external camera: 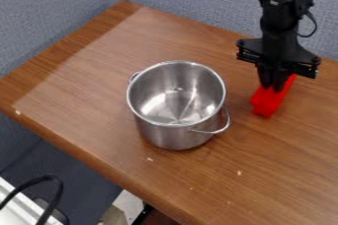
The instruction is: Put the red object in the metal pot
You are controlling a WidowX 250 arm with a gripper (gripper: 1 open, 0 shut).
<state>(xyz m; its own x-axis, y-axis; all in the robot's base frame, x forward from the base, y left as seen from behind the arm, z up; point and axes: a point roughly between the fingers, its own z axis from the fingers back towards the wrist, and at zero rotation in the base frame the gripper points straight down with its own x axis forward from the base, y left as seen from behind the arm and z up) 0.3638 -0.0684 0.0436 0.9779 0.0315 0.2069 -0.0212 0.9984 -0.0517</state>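
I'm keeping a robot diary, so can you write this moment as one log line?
gripper: shut on red object | red object: on table, right of metal pot | metal pot: empty

**Gripper clamped on the red block beside the pot**

You see the black gripper [276,81] pointing down with its jaws closed on the top of the red block [272,101], whose lower end sits on the wooden table [79,66]. The metal pot [176,104] stands upright just left of it, apart from the block, loop handle toward the block.
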